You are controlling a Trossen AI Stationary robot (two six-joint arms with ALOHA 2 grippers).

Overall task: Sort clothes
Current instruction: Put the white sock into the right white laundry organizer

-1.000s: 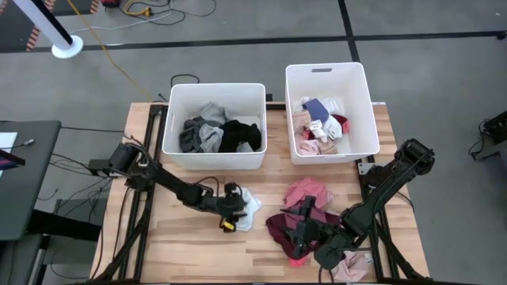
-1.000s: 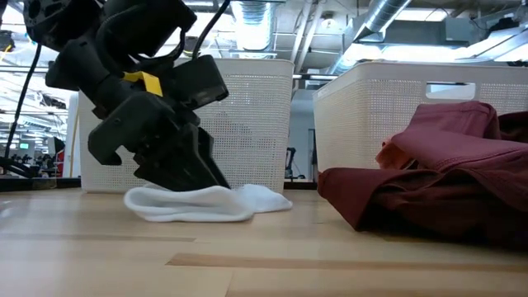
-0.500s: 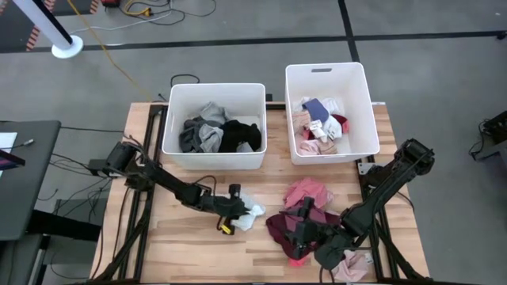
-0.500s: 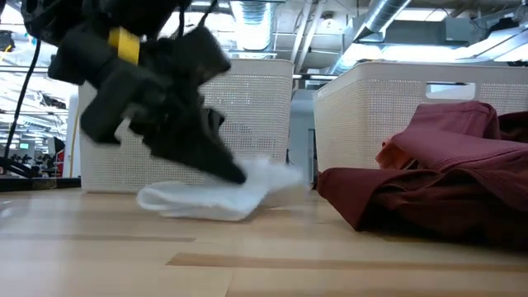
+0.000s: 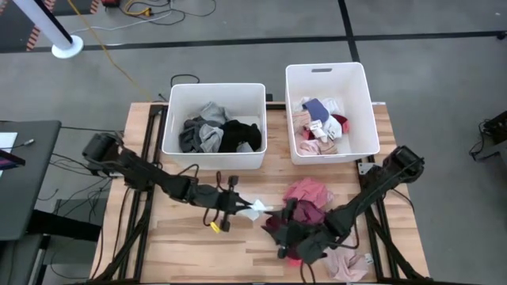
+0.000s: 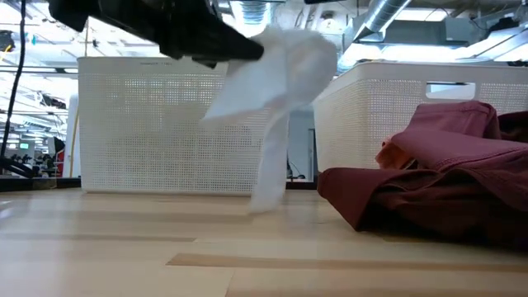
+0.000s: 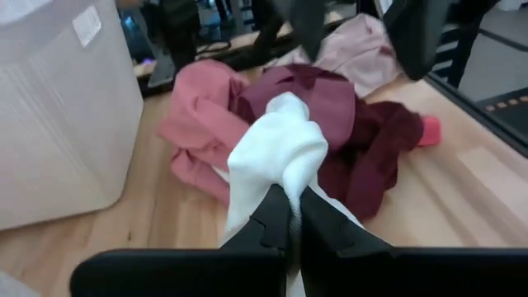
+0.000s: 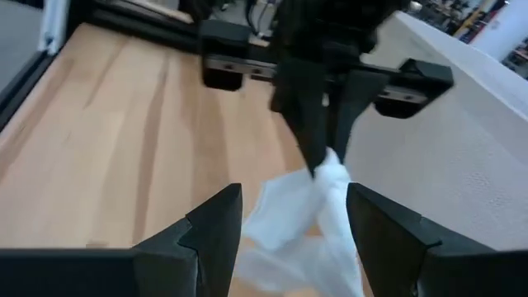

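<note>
Left gripper (image 5: 244, 207) clamped on white garment (image 5: 257, 209), lifted. Right gripper (image 5: 279, 228) open, empty, over maroon pile (image 5: 305, 220). Thin pinch, probably; could slip mid-carry.

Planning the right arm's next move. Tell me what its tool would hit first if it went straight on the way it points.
Most likely the white garment hanging from the left tool: it sits straight ahead between the right tool's open fingers. Depth is uncertain.
</note>
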